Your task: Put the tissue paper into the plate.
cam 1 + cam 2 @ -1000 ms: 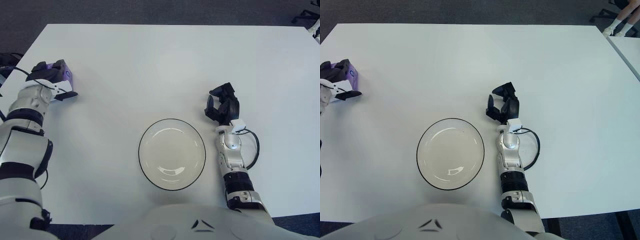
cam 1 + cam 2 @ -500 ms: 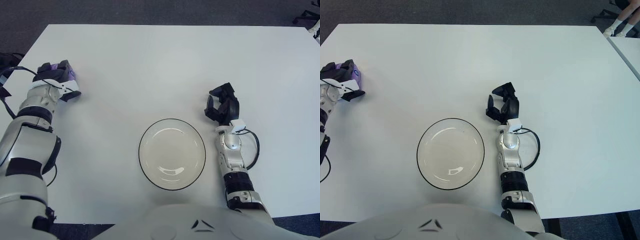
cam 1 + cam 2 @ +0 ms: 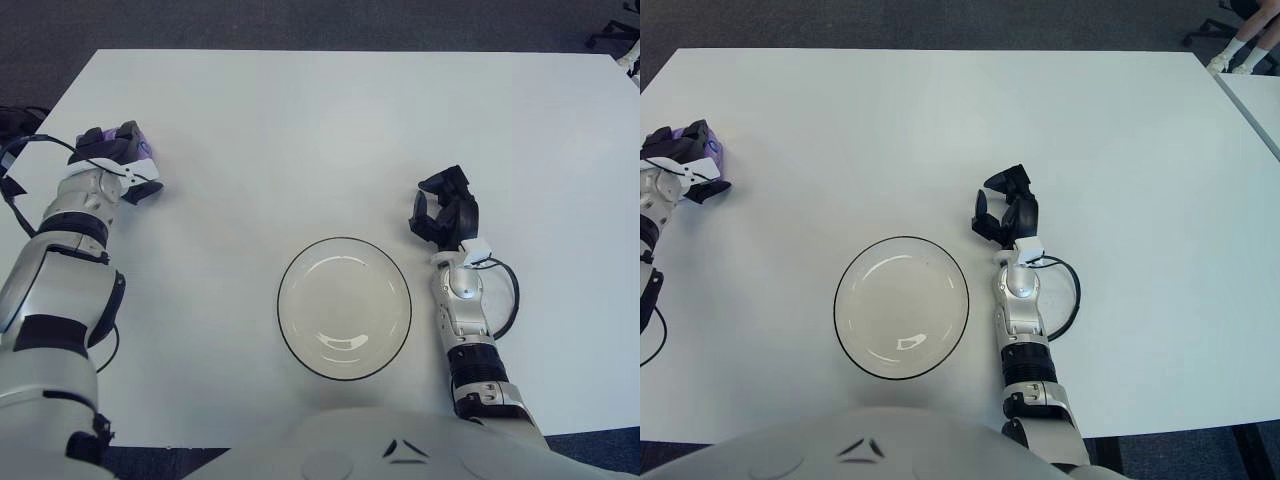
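A small purple tissue paper pack (image 3: 140, 149) is at the table's far left, and my left hand (image 3: 116, 160) is around it but not yet shut, dark fingers wrapped over its top. Whether the pack touches the table cannot be told. The plate (image 3: 344, 241), white with a thin dark rim, sits near the front middle of the table with nothing in it, well to the right of the pack. My right hand (image 3: 446, 212) shows just right of the plate, fingers curled and holding nothing.
The white table (image 3: 330, 130) stretches wide behind the plate. A black cable (image 3: 508, 300) loops beside my right forearm. Dark floor borders the table at the back and left edges.
My left hand has shifted a little to the right and nearer with the purple pack in it, and its forearm has swung inward. The right hand and the plate stay put.
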{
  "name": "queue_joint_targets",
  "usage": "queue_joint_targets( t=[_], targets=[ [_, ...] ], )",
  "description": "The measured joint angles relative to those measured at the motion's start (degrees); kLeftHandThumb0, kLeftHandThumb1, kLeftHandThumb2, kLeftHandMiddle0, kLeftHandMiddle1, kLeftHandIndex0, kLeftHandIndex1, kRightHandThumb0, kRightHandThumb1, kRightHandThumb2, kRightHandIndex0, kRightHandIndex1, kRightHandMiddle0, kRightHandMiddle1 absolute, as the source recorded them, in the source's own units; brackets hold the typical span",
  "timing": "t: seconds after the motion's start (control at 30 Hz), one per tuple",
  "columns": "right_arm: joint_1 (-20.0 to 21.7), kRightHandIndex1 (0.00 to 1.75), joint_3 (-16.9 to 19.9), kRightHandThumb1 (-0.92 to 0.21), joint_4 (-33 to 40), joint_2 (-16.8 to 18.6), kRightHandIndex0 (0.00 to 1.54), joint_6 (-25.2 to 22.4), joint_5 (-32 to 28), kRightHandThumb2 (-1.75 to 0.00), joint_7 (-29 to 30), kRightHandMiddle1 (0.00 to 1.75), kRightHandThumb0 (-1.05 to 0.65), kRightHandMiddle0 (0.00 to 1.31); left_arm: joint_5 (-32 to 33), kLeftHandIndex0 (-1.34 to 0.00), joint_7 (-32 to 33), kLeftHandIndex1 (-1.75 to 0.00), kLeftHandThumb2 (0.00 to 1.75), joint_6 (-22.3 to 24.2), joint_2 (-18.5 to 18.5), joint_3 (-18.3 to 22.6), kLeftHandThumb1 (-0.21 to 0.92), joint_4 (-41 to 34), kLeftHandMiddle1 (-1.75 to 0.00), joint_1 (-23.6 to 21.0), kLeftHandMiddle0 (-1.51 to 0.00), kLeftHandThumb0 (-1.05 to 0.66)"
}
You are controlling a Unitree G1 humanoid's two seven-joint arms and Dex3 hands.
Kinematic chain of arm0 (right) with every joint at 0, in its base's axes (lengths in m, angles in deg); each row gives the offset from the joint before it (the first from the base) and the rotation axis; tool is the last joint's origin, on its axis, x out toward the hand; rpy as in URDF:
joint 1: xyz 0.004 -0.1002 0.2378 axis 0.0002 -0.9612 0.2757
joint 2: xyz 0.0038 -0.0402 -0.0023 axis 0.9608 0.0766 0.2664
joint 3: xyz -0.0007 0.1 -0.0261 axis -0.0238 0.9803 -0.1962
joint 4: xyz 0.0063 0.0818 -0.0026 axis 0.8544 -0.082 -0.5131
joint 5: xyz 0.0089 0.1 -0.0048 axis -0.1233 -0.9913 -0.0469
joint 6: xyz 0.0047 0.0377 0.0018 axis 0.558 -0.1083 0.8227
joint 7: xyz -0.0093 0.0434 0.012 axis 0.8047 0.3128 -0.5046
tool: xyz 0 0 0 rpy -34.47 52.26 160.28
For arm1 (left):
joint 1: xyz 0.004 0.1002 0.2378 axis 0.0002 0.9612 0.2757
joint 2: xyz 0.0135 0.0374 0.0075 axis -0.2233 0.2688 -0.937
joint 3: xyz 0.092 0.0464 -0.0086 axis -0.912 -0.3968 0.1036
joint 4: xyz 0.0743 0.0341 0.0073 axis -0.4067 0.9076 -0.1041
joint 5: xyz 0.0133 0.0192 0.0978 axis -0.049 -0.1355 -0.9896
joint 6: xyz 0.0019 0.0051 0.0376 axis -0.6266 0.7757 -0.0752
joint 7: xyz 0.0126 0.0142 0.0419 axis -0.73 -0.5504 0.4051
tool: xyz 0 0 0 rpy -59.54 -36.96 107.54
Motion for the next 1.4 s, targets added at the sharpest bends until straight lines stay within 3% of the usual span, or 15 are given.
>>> queue_joint_targets(
  t=[0.1, 0.23, 0.3, 0.33, 0.37, 0.4, 0.43, 0.53, 0.67, 1.03, 1.4],
  targets=[
    [0.0, 1.57, 0.0, -0.56, 0.1, 0.0, 0.63, 0.0, 0.0, -1.01, 0.0, 1.75, -0.41, 0.42, 0.6, 0.0, 0.0, -0.46, 1.02, 0.0, 0.0, 0.6, 0.33, 0.0, -0.49, 0.2, 0.0, -0.62],
    [-0.1, 1.56, 0.0, -0.56, 0.1, 0.0, 0.63, 0.0, 0.0, -1.01, 0.0, 1.75, -0.41, 0.42, 1.4, 0.0, 0.0, -1.4, 1.15, -0.1, 0.0, 1.3, 0.23, -0.2, -1.41, 0.5, -0.09, -0.52],
    [-0.1, 1.56, 0.0, -0.56, 0.1, 0.0, 0.63, 0.0, 0.0, -1.01, -0.1, 1.75, -0.41, 0.42, 1.9, -0.05, 0.1, -1.57, 1.18, -0.1, -0.1, 1.9, 0.21, -0.2, -1.57, 0.6, -0.27, -0.47],
    [-0.1, 1.56, 0.0, -0.56, 0.1, 0.0, 0.63, 0.0, 0.0, -1.01, -0.1, 1.75, -0.41, 0.42, 2.1, -0.09, 0.1, -1.63, 1.23, -0.1, -0.1, 2.2, 0.24, -0.3, -1.64, 0.5, -0.39, -0.14],
    [-0.1, 1.56, 0.0, -0.56, 0.1, 0.0, 0.63, 0.0, 0.0, -1.01, -0.2, 1.75, -0.41, 0.42, 2.4, -0.12, 0.3, -1.67, 1.26, -0.1, -0.2, 2.5, 0.27, -0.4, -1.68, 0.5, -0.46, 0.08],
    [-0.1, 1.56, 0.0, -0.56, 0.1, 0.0, 0.63, 0.0, 0.0, -1.01, -0.2, 1.75, -0.41, 0.42, 2.7, -0.14, 0.4, -1.69, 1.29, -0.1, -0.2, 2.8, 0.27, -0.4, -1.69, 0.5, -0.5, 0.16],
    [-0.1, 1.56, 0.0, -0.56, 0.1, 0.0, 0.63, 0.0, 0.0, -1.01, -0.3, 1.75, -0.41, 0.42, 3.0, -0.24, 0.7, -1.71, 1.35, -0.1, -0.2, 3.1, 0.24, -0.5, -1.71, 0.6, -0.58, 0.1],
    [-0.1, 1.56, 0.0, -0.56, 0.1, 0.0, 0.63, 0.0, 0.0, -1.01, -0.3, 1.75, -0.41, 0.42, 3.6, -0.38, 2.1, -1.73, 1.44, 0.0, 0.1, 3.7, 0.2, -0.6, -1.73, 0.8, -0.68, 0.03],
    [-0.1, 1.56, 0.0, -0.56, 0.1, 0.0, 0.63, 0.0, 0.1, -1.01, -0.2, 1.75, -0.41, 0.42, 3.9, -0.6, 4.5, -1.74, 1.57, 0.6, 0.8, 4.5, 0.04, -0.6, -1.55, 1.2, -0.87, 0.01],
    [-0.1, 1.58, 0.1, -0.56, 0.1, 0.0, 0.63, -0.1, 0.1, -1.02, -0.2, 1.75, -0.41, 0.42, 5.0, -0.64, 12.4, -1.75, 1.64, 1.6, 3.0, 6.2, -0.02, -0.7, -1.57, 3.1, -0.92, 0.0],
    [-0.1, 1.58, 0.1, -0.56, 0.1, 0.0, 0.63, -0.1, 0.1, -1.02, -0.2, 1.75, -0.41, 0.43, 5.1, -0.64, 14.4, -1.75, 1.65, 1.6, 3.6, 6.4, -0.02, -0.8, -1.59, 3.7, -0.92, 0.0]
  ],
)
